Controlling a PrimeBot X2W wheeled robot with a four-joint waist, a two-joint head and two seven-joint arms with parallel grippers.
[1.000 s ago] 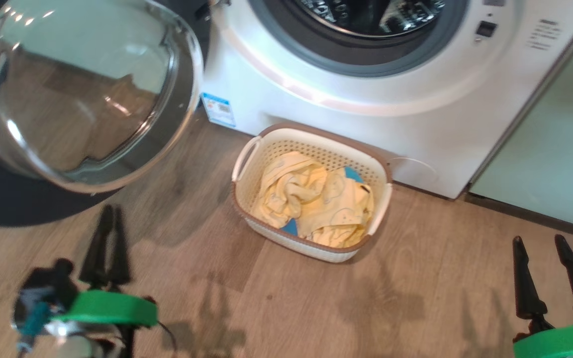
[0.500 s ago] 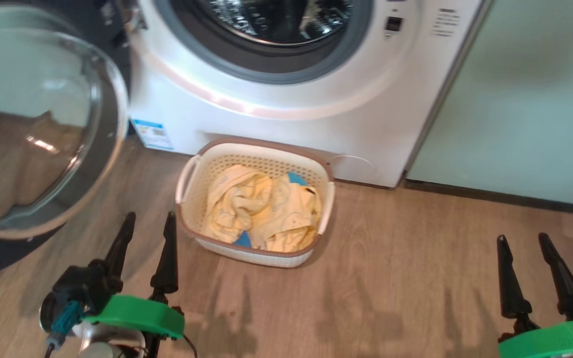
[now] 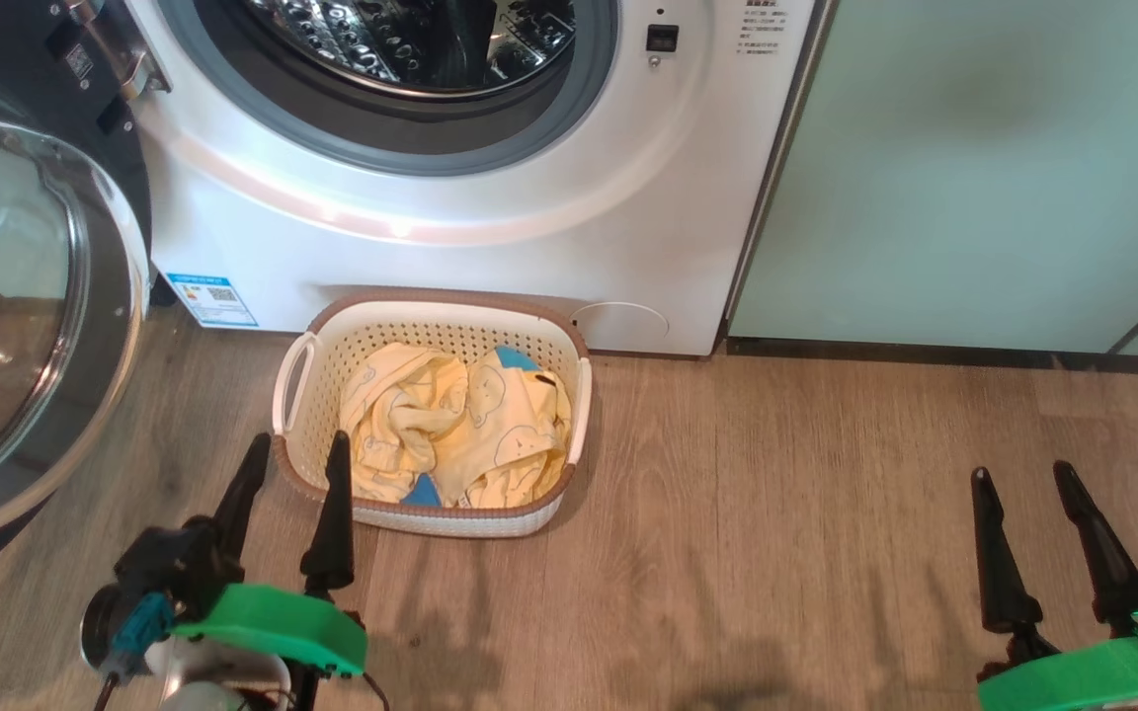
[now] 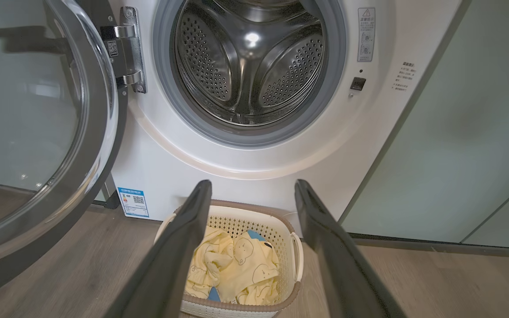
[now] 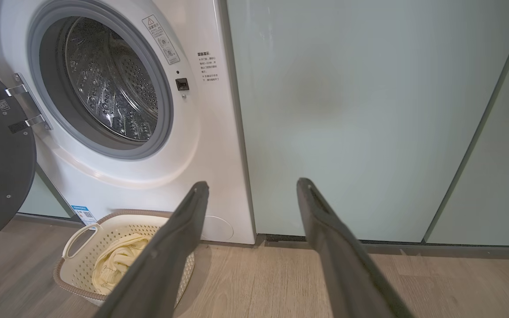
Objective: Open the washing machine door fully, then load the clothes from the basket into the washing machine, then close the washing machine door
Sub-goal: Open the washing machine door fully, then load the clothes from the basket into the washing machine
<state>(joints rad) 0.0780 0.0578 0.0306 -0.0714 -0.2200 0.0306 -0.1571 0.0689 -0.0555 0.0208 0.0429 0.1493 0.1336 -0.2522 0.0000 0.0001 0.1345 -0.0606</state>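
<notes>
Opening upward, the basket (image 3: 431, 336) parallels the washing machine (image 3: 490, 247).

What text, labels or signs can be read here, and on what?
No text reads clearly.
Warning label, washer front: triangle sign, print too small.
Printed lines, washer front: too small.
Blue sticker, washer's lower left: QR code, text too small.
Tag on door by hinge: blurred.
</notes>
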